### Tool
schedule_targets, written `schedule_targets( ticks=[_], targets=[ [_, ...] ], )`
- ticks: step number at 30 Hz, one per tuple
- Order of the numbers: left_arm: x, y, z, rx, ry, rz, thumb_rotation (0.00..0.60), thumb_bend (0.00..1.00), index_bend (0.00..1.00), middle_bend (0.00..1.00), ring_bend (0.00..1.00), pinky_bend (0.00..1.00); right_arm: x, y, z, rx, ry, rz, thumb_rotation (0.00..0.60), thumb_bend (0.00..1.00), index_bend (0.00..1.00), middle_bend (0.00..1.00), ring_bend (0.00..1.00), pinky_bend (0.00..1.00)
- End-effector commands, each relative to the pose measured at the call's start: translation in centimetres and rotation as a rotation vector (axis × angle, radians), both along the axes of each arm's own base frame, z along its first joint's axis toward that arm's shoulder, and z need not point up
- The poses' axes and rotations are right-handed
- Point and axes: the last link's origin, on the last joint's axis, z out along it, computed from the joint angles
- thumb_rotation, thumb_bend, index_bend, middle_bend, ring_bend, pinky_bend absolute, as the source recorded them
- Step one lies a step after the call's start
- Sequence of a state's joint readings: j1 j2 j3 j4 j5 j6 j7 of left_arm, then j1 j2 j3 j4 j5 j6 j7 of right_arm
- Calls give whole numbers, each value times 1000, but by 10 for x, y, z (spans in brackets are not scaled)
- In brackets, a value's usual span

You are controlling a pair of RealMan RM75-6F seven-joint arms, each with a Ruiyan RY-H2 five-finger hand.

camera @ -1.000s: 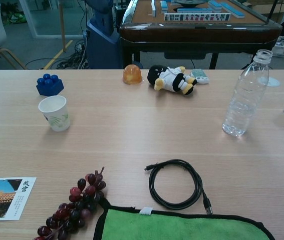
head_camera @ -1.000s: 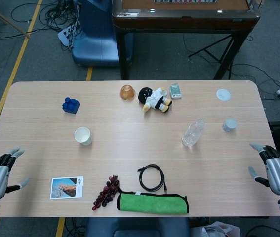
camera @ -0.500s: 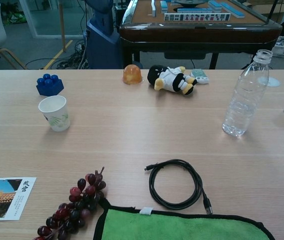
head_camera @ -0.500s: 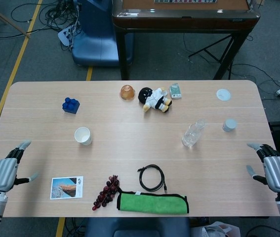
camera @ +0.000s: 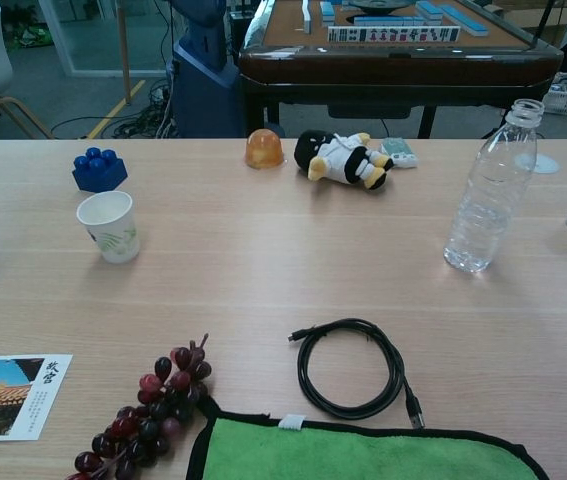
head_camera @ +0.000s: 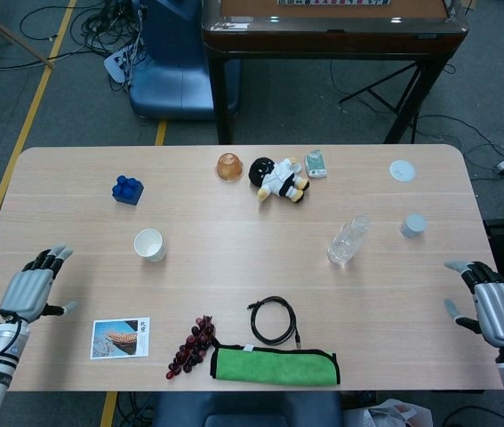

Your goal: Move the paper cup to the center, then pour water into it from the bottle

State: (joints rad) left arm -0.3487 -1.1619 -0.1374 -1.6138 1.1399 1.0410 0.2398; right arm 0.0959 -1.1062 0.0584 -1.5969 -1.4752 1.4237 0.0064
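A white paper cup [head_camera: 149,245] [camera: 109,226] stands upright on the left half of the table, empty as far as I can see. The clear uncapped water bottle [head_camera: 348,240] [camera: 489,191] stands right of centre. My left hand [head_camera: 32,291] hovers at the table's left edge, fingers spread and empty, well left of the cup. At the right edge my right hand [head_camera: 494,307] is open too, far right of the bottle. Neither hand shows in the chest view.
Blue block [head_camera: 128,189], orange dome [head_camera: 229,165], plush toy [head_camera: 278,179] and a small packet [head_camera: 316,163] line the far side. White lid [head_camera: 402,170] and small jar [head_camera: 413,225] sit right. Near me: postcard [head_camera: 120,337], grapes [head_camera: 191,345], coiled black cable [head_camera: 274,320], green cloth [head_camera: 275,366].
My left hand has moved forward and inward along the table's left edge, closer to the cup. The right hand barely shifted. Cup and bottle have not moved.
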Motion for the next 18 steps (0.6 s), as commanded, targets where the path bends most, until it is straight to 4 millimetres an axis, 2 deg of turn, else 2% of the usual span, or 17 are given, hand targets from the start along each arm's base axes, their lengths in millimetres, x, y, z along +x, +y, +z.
schedule_targets(
  ticks=[1,11,18],
  targets=[
    [3,12,-8,-34,33,-3,600,196,0,0,0,91,0,0,0,1,2,-1,600,336,276,286,221,401],
    [15,30,-35,-140,69,-30,600,206,3,0,0,90,-1,-1,-1,1,2,-3,600,336,277,286,222,401],
    [22,46,-44,-192,100,-21,600,218,7,0,0,91,-1,-1,-1,3,-2,0,600,336,277,286,222,401]
  ],
)
